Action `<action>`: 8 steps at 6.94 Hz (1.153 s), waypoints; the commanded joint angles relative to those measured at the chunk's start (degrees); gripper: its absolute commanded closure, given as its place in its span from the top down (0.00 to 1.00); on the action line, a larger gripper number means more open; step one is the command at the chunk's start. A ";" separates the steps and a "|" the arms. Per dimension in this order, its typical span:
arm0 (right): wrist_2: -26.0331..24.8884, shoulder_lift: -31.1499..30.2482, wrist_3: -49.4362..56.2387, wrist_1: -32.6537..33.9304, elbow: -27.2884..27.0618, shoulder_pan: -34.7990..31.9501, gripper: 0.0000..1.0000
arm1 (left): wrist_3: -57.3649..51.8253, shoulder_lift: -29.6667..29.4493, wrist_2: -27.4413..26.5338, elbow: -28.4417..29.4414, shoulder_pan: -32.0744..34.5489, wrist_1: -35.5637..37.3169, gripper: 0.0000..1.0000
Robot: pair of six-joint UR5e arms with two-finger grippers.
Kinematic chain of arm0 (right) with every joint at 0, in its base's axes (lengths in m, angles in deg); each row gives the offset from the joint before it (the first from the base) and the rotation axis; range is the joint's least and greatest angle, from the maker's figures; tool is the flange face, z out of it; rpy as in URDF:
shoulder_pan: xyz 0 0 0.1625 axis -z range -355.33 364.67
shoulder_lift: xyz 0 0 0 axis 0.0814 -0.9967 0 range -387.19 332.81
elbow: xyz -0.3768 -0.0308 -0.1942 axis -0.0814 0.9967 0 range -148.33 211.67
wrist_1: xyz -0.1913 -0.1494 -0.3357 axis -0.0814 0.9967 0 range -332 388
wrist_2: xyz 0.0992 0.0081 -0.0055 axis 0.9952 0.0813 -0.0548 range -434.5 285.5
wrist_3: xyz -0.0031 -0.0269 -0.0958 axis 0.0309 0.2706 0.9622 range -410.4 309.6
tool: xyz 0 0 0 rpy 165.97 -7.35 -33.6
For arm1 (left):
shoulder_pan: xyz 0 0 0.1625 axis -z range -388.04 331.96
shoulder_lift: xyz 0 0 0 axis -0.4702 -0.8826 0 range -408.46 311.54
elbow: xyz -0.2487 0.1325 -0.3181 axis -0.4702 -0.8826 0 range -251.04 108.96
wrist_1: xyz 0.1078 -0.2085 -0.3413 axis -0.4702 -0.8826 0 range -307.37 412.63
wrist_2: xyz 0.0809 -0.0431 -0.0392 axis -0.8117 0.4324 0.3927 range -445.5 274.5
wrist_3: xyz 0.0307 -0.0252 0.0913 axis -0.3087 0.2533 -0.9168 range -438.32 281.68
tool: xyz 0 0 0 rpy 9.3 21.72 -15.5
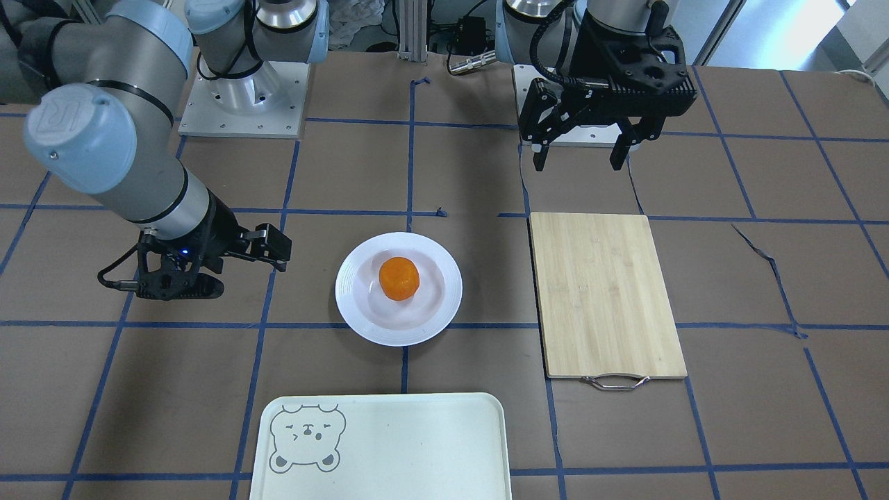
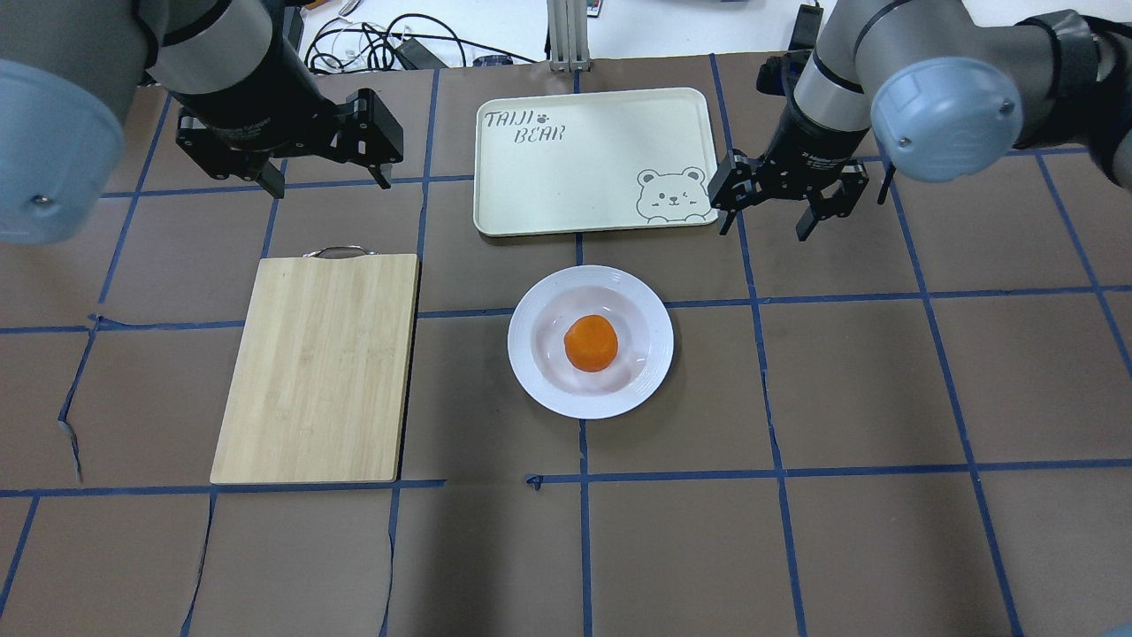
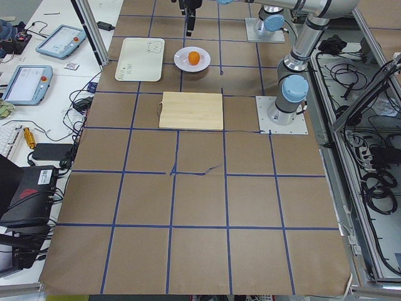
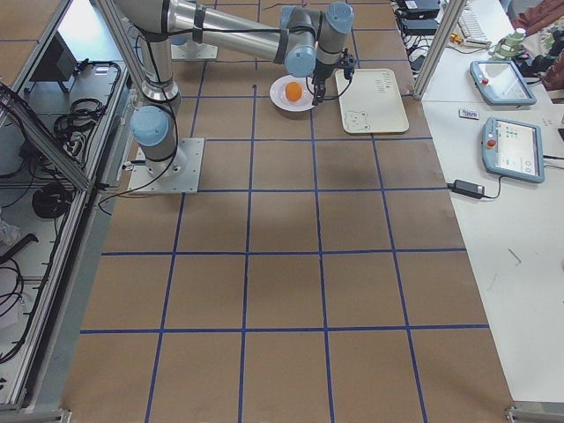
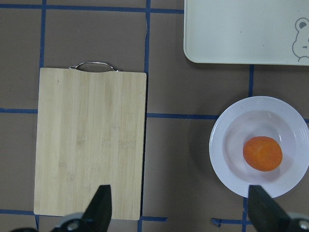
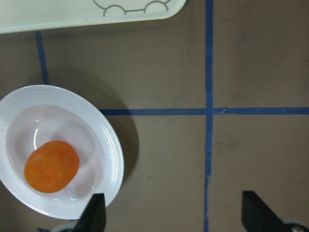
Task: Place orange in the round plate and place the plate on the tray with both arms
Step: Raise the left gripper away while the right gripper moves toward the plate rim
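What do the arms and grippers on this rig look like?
The left arm and right arm are silver-grey tubes with light-blue joint caps; one right-arm cap bears an embossed UR logo. The left gripper and right gripper are black, two-fingered, with black cables at the wrists.

One camera looks down over my shoulders, one faces me across the table point(image 1: 764, 278); two distant ones watch from its ends. My wrist cameras look straight down, close, both catching the round plate point(image 5: 219, 145) and tray point(image 5: 231, 29).
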 commanded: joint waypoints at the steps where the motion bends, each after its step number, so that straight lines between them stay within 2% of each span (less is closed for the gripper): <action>1: 9.18 2.80 -0.56 13.73 -6.01 -0.10 1.00 | 0.11 0.49 -0.17 -0.32 -0.18 0.02 1.00; 2: 13.74 4.12 -0.57 17.84 -11.63 -0.19 1.00 | 0.20 0.49 -0.26 -0.32 -0.36 0.46 1.00; 3: 21.61 6.05 -1.26 26.84 -16.12 -0.37 1.00 | 0.20 0.49 -0.35 -0.32 -0.36 0.55 1.00; 4: 22.47 6.41 -3.01 31.63 -19.39 -1.24 1.00 | 0.29 0.49 -0.35 -0.32 -0.36 0.55 1.00; 6: 21.61 9.04 -3.65 40.51 -20.12 -2.92 1.00 | -0.33 0.40 -0.35 -0.32 -0.62 0.55 1.00; 7: 20.91 10.27 -3.56 42.12 -19.77 -2.92 1.00 | -0.33 0.40 -0.35 -0.32 -0.54 0.64 1.00; 8: 17.16 11.07 -3.21 44.92 -19.86 -2.92 1.00 | -0.33 0.40 -0.35 -0.32 -0.62 0.55 1.00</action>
